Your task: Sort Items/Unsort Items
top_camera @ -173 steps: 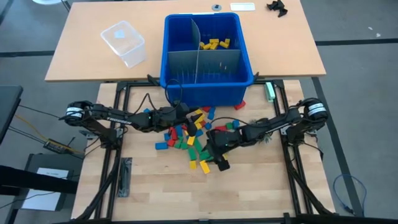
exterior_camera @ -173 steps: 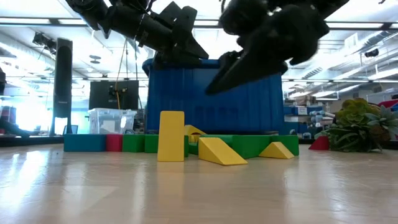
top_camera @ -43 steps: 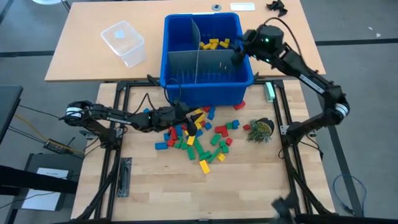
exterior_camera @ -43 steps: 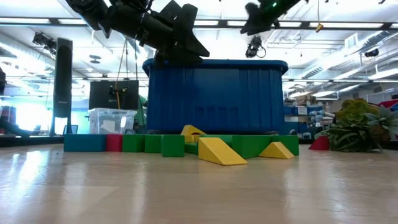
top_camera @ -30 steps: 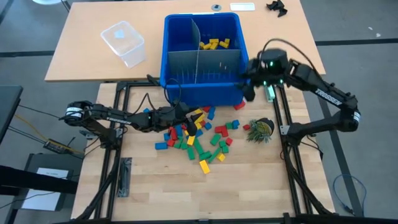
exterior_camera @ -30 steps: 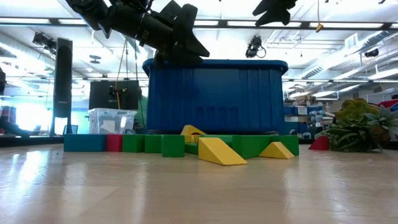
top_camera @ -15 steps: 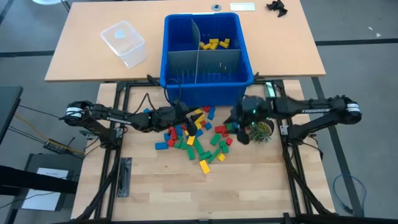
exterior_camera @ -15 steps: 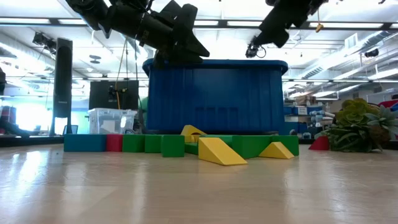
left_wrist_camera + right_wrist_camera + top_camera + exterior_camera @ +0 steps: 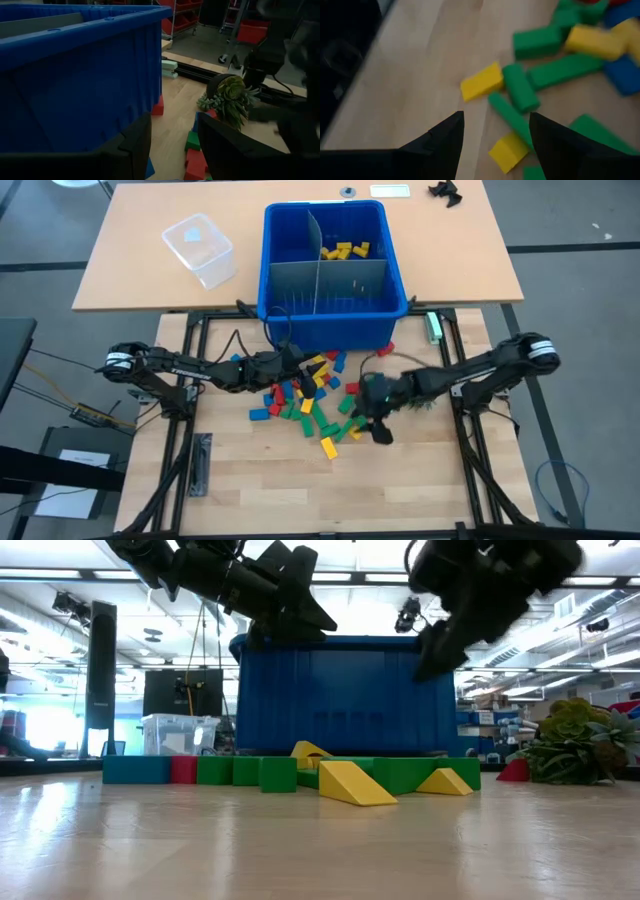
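Right tool (image 9: pixel 381 430) moves well above the right edge of the toy block pile (image 9: pixel 315 402) on the near wooden table (image 9: pixel 250 490), fingers spread apart, nothing between them; its wrist view looks straight down on a yellow brick (image 9: pixel 481 81), a yellow wedge (image 9: pixel 507 149) and several green bricks (image 9: pixel 536 42) lying loose on the wood. Left tool (image 9: pixel 300 368) hangs over the middle of the pile's far part, just near of the blue bin (image 9: pixel 335 320); fingers parted with an empty gap in its wrist view, released, holding nothing. Blocks: red, yellow, green and blue bricks and wedges scattered on the table between the two tools, near of the bin. In the low view a row of green bricks (image 9: pixel 232 771), a red one (image 9: pixel 183 769) and two yellow wedges (image 9: pixel 356 783) line up in front of the bin wall. A small batch of yellow blocks (image 9: pixel 346 251) is in the bin's far right compartment, behind the grey dividers (image 9: pixel 330 280). Other bin compartments: contents can't be made out. Small succulent plant (image 9: pixel 232 97) sits right of the pile, mostly hidden under the right arm from above. Clear plastic container (image 9: pixel 199 248) on the far table, left of the bin.
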You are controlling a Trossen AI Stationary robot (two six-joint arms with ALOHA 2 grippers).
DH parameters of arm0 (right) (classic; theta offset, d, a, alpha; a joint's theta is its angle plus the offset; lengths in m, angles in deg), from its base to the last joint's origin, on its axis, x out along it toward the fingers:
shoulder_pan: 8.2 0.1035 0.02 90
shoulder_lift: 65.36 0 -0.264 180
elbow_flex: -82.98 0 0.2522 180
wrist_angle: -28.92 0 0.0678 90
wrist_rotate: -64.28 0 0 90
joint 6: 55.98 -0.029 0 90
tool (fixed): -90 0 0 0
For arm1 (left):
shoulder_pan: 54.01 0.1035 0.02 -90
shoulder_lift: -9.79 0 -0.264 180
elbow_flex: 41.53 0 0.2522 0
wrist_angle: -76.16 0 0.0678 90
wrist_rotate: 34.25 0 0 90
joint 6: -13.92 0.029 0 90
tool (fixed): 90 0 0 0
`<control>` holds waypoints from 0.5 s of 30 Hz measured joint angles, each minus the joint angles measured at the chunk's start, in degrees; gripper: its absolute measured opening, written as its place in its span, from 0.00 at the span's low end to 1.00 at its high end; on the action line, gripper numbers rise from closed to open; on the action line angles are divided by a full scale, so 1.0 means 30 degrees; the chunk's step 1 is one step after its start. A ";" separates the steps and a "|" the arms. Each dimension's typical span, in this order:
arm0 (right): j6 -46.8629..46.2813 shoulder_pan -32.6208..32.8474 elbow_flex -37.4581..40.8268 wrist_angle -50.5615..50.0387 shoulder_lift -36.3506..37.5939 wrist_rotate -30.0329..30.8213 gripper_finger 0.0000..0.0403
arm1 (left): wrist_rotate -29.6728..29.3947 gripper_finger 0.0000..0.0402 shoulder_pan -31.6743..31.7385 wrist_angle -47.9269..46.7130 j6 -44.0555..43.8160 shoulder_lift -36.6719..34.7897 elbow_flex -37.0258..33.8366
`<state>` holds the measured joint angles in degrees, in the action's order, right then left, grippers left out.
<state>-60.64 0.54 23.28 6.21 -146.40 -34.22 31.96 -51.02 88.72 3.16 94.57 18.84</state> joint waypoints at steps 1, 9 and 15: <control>0.0248 0.0349 -0.0097 -0.0057 -0.0479 0.0257 0.57 | 0.0000 0.42 0.0005 -0.0007 0.0004 0.0000 0.0000; 0.1642 0.2036 -0.0625 -0.0844 -0.3244 0.3590 0.58 | 0.0007 0.42 -0.0002 -0.0021 0.0004 0.0000 0.0000; 0.1859 0.2167 -0.0630 -0.0903 -0.4470 0.4718 0.57 | 0.0004 0.42 0.0000 -0.0020 0.0004 0.0000 0.0000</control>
<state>-55.06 7.04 21.39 3.50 -159.82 -20.07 31.97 -51.02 88.66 3.17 94.57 18.84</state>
